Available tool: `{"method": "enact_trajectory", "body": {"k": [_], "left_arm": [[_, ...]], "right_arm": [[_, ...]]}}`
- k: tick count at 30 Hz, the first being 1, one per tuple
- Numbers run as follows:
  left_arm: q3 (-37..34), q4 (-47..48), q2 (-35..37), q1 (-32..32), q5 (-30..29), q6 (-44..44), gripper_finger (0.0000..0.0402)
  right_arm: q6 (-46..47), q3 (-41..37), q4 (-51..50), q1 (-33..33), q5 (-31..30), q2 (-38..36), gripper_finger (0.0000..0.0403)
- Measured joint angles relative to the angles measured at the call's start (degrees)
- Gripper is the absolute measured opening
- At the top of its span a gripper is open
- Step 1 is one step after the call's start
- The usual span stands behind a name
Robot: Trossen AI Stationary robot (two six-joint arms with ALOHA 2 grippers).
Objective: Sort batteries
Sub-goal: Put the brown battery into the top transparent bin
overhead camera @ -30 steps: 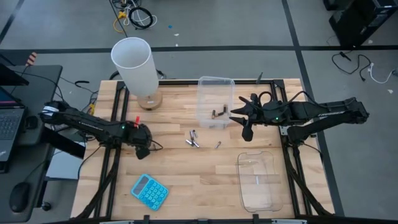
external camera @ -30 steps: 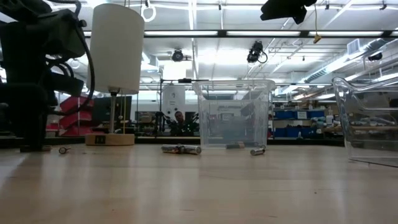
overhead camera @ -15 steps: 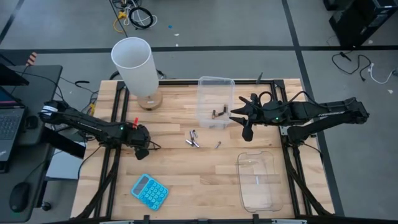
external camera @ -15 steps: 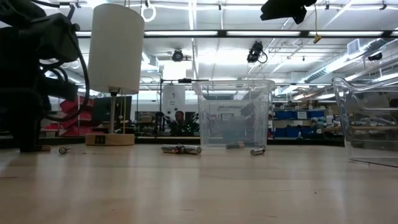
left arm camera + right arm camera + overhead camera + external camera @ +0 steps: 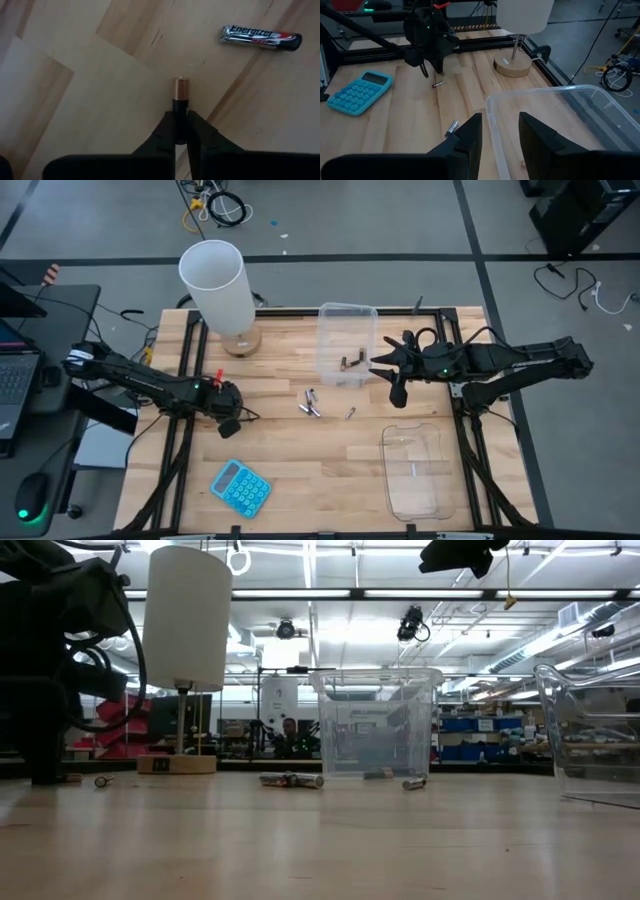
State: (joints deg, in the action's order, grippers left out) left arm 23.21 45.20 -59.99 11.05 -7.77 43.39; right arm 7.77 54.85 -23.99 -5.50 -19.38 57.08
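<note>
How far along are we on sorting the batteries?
Done: three dark cells lie in the far tub, one silvery cell in the near tub. In hand: the left gripper is shut on a copper-topped battery on the table; the right gripper waits open by the far tub. Left: the Energizer cell nearby, the mid-table cluster and one stray cell.

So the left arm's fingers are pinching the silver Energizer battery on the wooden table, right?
Not quite. In the left wrist view the left gripper fingers pinch a dark battery with a copper top; the silver Energizer battery lies loose on the wooden table, apart from it.
</note>
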Motion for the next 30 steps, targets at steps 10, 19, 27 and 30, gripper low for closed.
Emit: {"method": "enact_trajectory", "body": {"k": [10, 19, 27, 30], "left_arm": [[4.04, -0.56, -0.07, 3.33, -3.23, -1.34, 0.0009], [10.99, 3.17, -0.04, 6.16, -5.82, -1.91, 0.0008], [23.39, -0.35, -0.02, 6.31, -15.47, -13.42, 0.0007], [26.86, -4.4, 0.0, 6.21, -20.01, -20.96, 0.0007]], "right_arm": [[-0.27, 0.0, -0.66, 0.0, 0.03, 0.0, 0.0115], [-0.27, 0.0, -1.28, 0.0, 0.03, 0.0, 0.0115], [-0.46, 0.0, -1.62, 0.0, 0.05, 0.0, 0.0115], [-0.85, 0.0, -1.62, 0.0, -0.04, -0.02, 0.0115]]}}
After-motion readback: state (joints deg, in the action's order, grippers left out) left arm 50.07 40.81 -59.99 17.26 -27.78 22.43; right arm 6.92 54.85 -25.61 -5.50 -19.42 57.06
